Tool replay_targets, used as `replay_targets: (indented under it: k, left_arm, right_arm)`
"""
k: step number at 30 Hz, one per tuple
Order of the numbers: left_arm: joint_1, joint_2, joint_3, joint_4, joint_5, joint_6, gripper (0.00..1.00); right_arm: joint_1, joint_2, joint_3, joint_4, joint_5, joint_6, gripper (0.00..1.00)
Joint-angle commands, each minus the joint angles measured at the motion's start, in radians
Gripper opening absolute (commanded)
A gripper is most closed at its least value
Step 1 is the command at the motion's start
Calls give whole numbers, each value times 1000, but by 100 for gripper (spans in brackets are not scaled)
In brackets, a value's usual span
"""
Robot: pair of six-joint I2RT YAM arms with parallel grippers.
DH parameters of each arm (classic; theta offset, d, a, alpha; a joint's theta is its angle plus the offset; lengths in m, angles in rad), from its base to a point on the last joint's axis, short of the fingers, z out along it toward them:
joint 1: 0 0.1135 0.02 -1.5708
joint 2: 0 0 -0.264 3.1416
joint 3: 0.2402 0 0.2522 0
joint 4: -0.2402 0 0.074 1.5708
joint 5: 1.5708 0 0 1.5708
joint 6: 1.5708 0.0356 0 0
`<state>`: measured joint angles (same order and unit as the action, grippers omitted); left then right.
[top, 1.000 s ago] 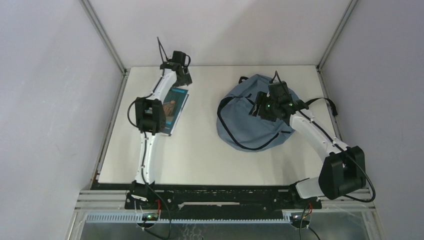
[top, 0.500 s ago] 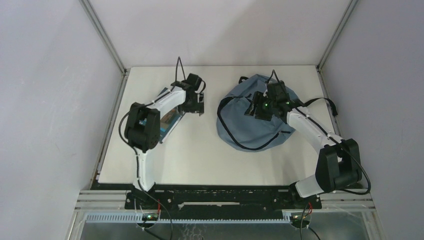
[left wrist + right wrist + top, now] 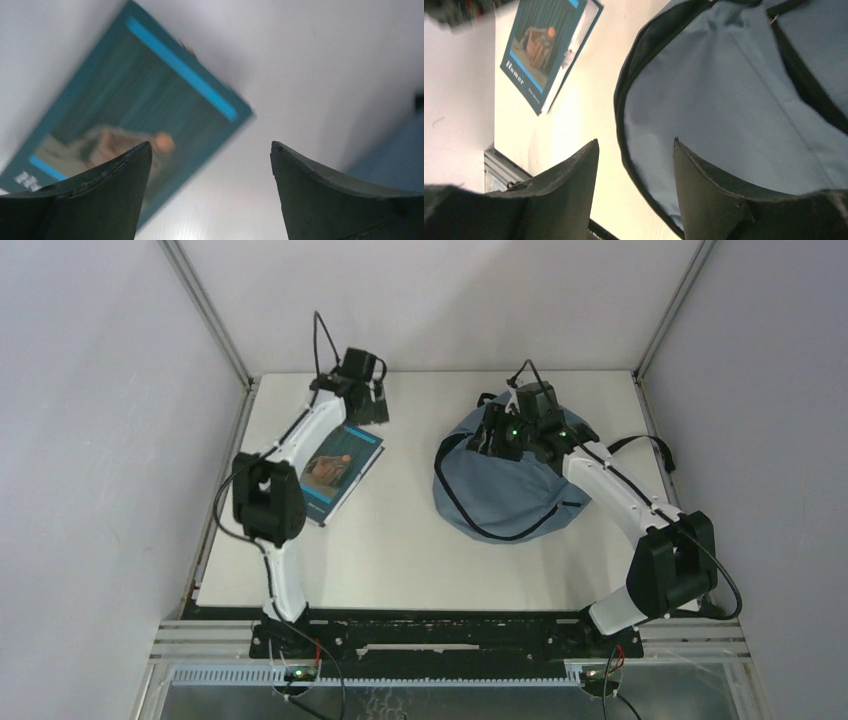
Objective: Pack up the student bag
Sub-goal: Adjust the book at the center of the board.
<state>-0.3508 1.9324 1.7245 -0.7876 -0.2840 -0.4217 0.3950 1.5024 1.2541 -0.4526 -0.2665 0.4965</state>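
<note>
The student bag [image 3: 510,490], grey-blue with black zipper lines, lies flat on the right half of the table. My right gripper [image 3: 487,440] hovers over its far left edge. In the right wrist view the jaws [image 3: 635,142] stand open, and the bag's black zipper rim [image 3: 624,130] runs between them untouched. A teal book [image 3: 340,465] with a seated figure on its cover lies on the left. My left gripper [image 3: 373,408] is open and empty above the book's far corner. The left wrist view shows the book [image 3: 140,110] below, blurred, and a corner of the bag [image 3: 395,160].
The white tabletop [image 3: 400,550] is boxed in by metal rails and grey walls at the back and both sides. A black bag strap [image 3: 645,445] loops out toward the right rail. The book [image 3: 544,45] also shows in the right wrist view.
The left gripper swung toward the middle, then back to the far left. The book now lies turned. The right gripper moved left and farther back over the bag.
</note>
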Motion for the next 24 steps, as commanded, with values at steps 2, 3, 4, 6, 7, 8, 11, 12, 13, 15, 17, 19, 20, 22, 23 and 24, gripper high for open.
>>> replay_targets:
  k: [2,3,4,6,7,8,11,12,13,15,17,19,20,22,23,24]
  left_arm:
    - [157,227,334,-122,-141,-51,94]
    - [179,259,382,-126,-141,-51,94]
    - [200,290,435,-132,-141,-54,95]
    - [240,354,526,-141,-118,-65,95]
    - [260,385,566,-148,-91,-72,94]
    - [278,417,595,-145,-68,-84,94]
    - [318,523,664,-147,81,-76,91]
    - [320,548,685,-161,123,-62,90]
    - [318,558,688,-162,166,-45,89]
    - [306,547,641,-139,237,-5,89]
    - [285,512,567,-100,343,62,89]
    - [265,478,515,-108,399,118,89]
    - [255,456,475,-109,410,141,89]
    - [236,397,373,-93,424,171,89]
    - [228,367,322,-74,435,176,89]
    - [220,339,269,-61,450,181,88]
  right_arm:
    - [65,-19,25,-31,51,-10,64]
    - [72,-24,19,-38,58,-12,65]
    - [77,-28,12,-42,65,-11,65]
    - [82,-31,2,-43,57,-6,65]
    - [86,-29,2,-45,47,-10,64]
    - [90,-26,3,-44,36,-12,65]
    - [107,-19,2,-46,33,-16,65]
    - [113,-17,2,-47,37,-15,65]
    - [117,-13,2,-50,41,-14,65]
    - [124,0,2,-48,43,-10,65]
    - [123,13,2,-41,31,-5,65]
    - [123,24,2,-19,4,0,65]
    - [122,31,4,-11,-20,-1,65]
    - [123,59,49,-32,-72,-25,66]
    - [126,75,78,-56,-77,-36,66]
    - [130,90,106,-72,-79,-45,66]
